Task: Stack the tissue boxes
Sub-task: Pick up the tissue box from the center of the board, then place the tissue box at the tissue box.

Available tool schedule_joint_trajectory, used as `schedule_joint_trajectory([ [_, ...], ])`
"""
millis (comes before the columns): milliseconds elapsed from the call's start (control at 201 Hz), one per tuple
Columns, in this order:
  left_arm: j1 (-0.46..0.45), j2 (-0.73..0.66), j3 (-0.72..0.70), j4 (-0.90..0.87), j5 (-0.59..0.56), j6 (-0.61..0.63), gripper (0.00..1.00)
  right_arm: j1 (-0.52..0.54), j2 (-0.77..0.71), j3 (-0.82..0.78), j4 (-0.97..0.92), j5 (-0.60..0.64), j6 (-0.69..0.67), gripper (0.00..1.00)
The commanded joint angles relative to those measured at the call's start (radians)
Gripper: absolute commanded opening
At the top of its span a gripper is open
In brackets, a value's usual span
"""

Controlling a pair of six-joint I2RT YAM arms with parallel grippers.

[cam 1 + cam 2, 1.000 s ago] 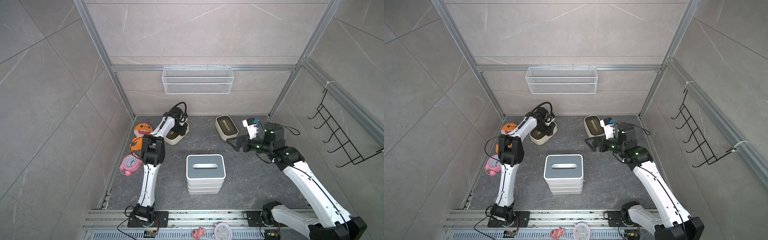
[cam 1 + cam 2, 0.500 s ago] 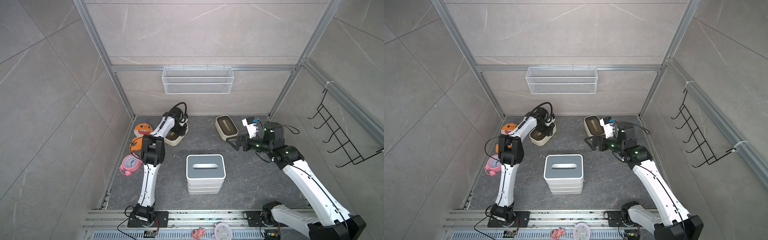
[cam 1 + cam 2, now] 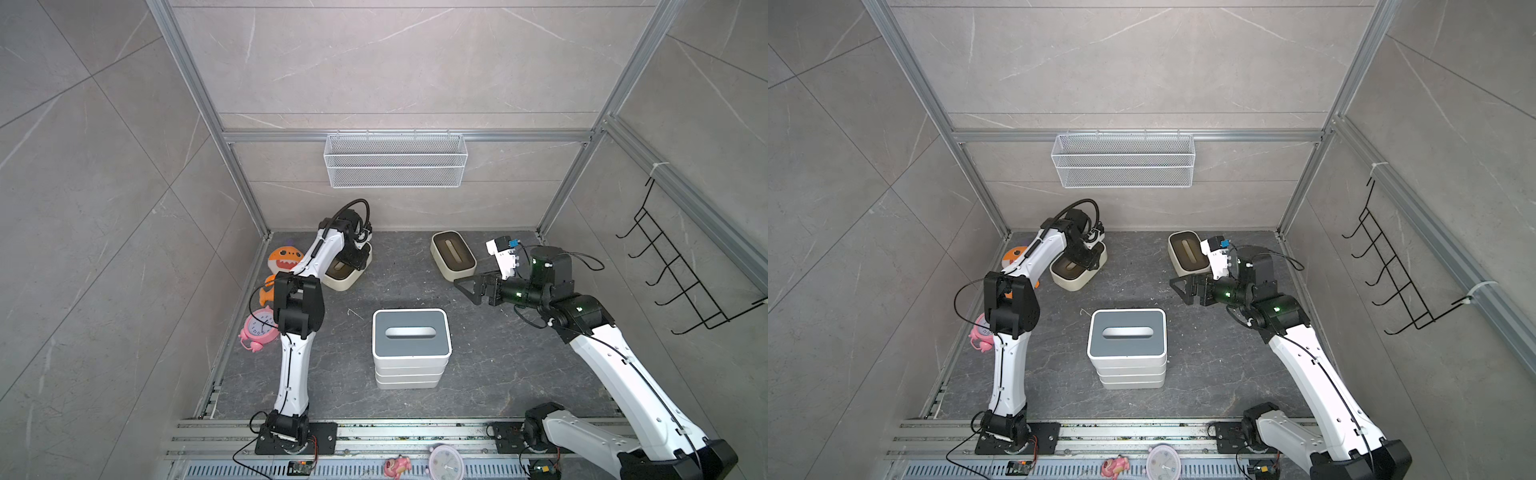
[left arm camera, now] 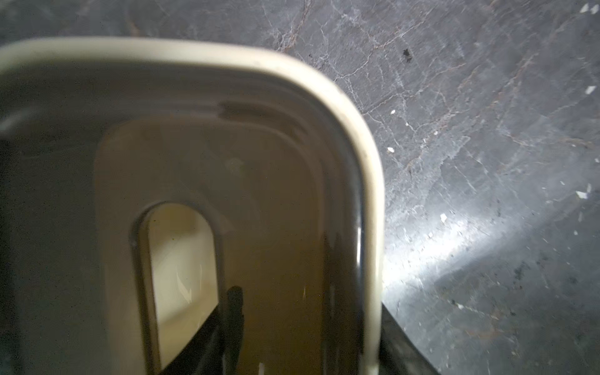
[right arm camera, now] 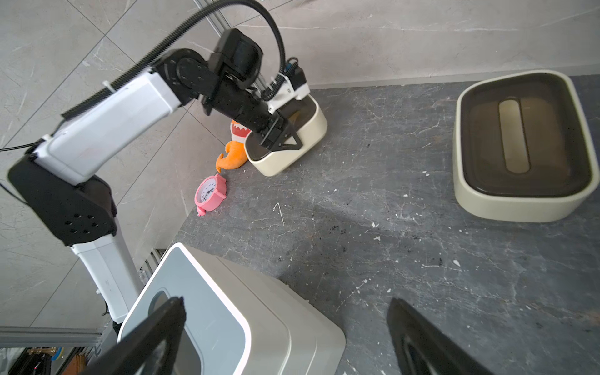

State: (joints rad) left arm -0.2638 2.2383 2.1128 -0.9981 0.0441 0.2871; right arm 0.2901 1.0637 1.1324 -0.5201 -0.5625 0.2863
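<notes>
A stack of white tissue boxes (image 3: pixel 410 332) topped by a grey slotted lid stands mid-floor, also seen in a top view (image 3: pixel 1127 332) and in the right wrist view (image 5: pixel 227 311). A rounded cream box with a dark-brown lid (image 3: pixel 345 284) (image 3: pixel 1071 280) (image 5: pixel 292 156) sits back left. My left gripper (image 3: pixel 351 264) (image 4: pixel 311 311) is shut on its long side, one finger in the lid slot and one outside the cream rim (image 4: pixel 370 194). A second cream box (image 3: pixel 453 254) (image 5: pixel 519 146) lies back right. My right gripper (image 3: pixel 459 284) (image 5: pixel 285 302) hovers open between it and the stack, holding nothing.
An orange shark plush (image 3: pixel 284 259) and a pink alarm clock (image 3: pixel 259 328) lie along the left wall beside the left arm. A white wire basket (image 3: pixel 395 160) hangs on the back wall and a black hook rack (image 3: pixel 685 282) on the right wall.
My left jaws have closed on the side of the back-left cream box. The right gripper has drifted slightly to the right and stays open.
</notes>
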Motion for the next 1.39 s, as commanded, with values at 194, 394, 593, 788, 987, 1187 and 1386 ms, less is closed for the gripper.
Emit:
schedule_joint_trajectory([
  [194, 0.002, -0.322, -0.109, -0.08, 0.006, -0.054, 0.47, -0.001, -0.08, -0.023, -0.041, 0.052, 0.14, 0.99],
  [394, -0.039, -0.435, -0.087, -0.159, 0.041, -0.059, 0.46, -0.001, -0.11, -0.047, -0.067, 0.036, 0.148, 1.0],
  [593, -0.146, -0.418, 0.129, -0.306, 0.066, -0.095, 0.47, 0.0, -0.166, -0.097, -0.067, 0.031, 0.172, 0.99],
  [788, -0.261, -0.409, 0.261, -0.414, 0.117, -0.072, 0.46, -0.001, -0.218, -0.13, -0.081, 0.012, 0.183, 1.0],
  [987, -0.347, -0.446, 0.271, -0.46, 0.173, -0.054, 0.46, 0.0, -0.28, -0.158, -0.111, 0.016, 0.165, 1.0],
  [1187, -0.422, -0.456, 0.272, -0.526, 0.144, -0.012, 0.45, 0.0, -0.351, -0.182, -0.088, 0.015, 0.187, 1.0],
  [1386, -0.477, -0.497, 0.266, -0.552, 0.179, 0.024, 0.45, -0.001, -0.409, -0.202, -0.054, -0.024, 0.2, 1.0],
])
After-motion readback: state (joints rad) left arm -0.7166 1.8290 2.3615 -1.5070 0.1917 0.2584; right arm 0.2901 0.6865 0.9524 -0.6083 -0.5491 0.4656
